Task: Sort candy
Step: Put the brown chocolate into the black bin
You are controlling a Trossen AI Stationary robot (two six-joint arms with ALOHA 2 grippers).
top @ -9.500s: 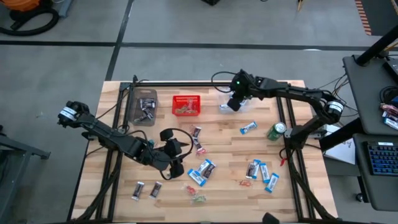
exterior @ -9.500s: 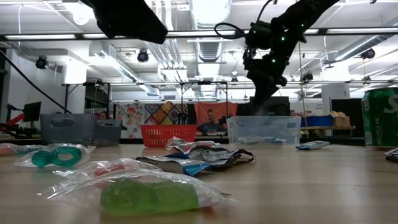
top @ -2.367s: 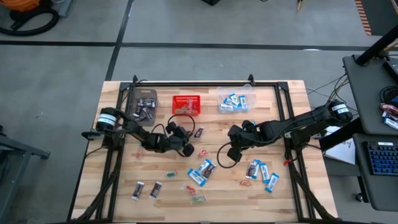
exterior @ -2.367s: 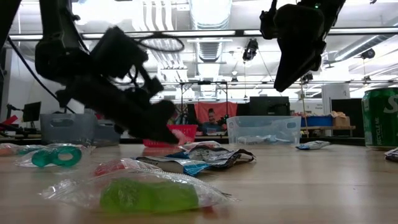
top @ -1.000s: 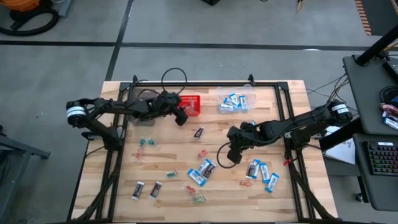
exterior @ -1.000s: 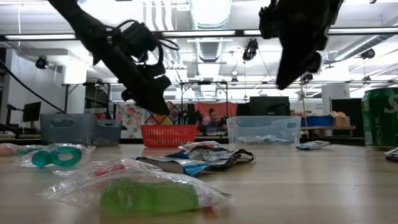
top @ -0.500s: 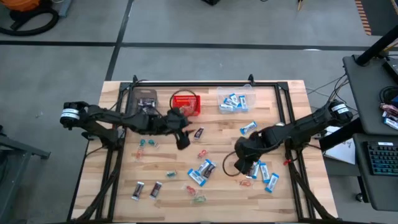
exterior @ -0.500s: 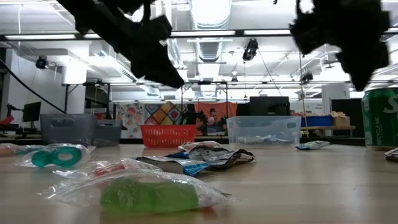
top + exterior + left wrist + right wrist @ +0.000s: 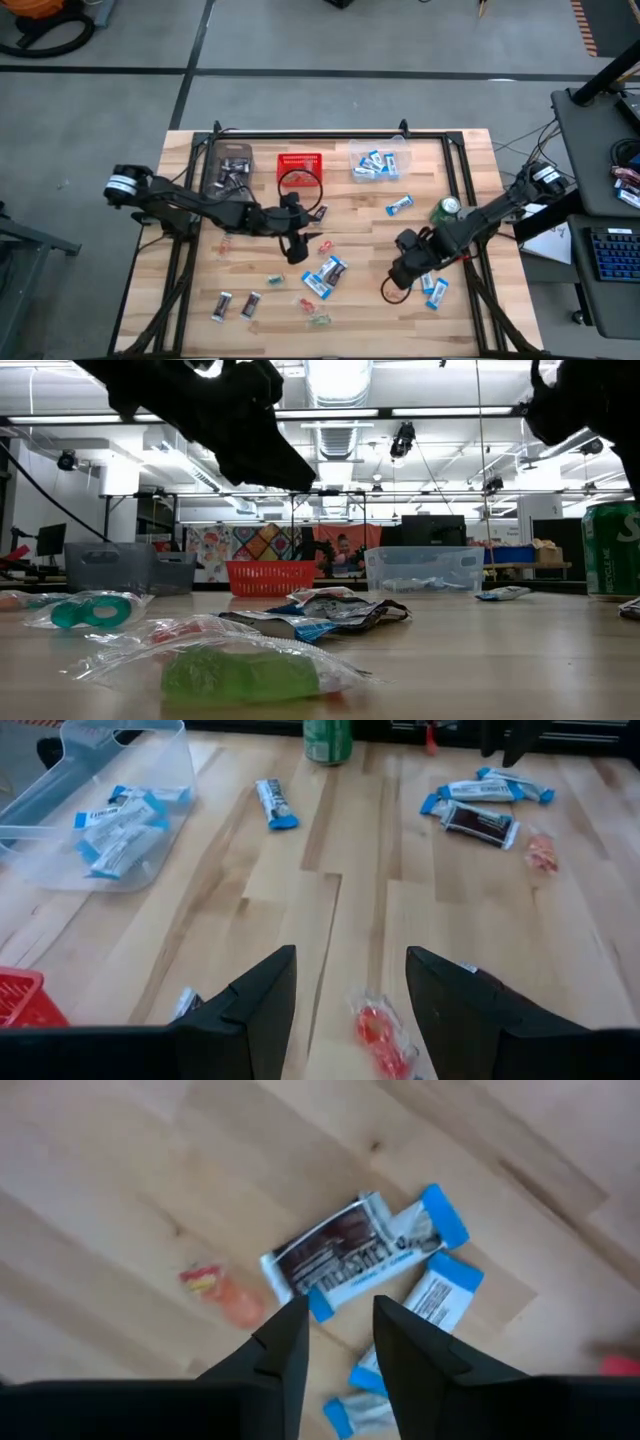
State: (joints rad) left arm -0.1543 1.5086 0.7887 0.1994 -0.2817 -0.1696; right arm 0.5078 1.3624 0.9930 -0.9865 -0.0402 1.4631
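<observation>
**Both hands move on to fresh candy**

The left hand (image 9: 296, 250) has left the red basket (image 9: 300, 168) at the far edge, where it hung a second ago, and now hovers over the middle of the tabletop (image 9: 350, 215). Its fingers are spread and empty, and a red twist sweet (image 9: 378, 1030) lies just ahead of them. That suggests one delivery is finished and the next pick is starting.

The right hand (image 9: 402, 274) has slid toward the near right, over a cluster of blue-and-white packets (image 9: 432, 1295) with a brown bar (image 9: 335, 1258) on top. It too is released, holding nothing.

More blue packets already lie in the clear bin (image 9: 378, 161). Plenty of candy is scattered, so sorting looks only partly done.
</observation>
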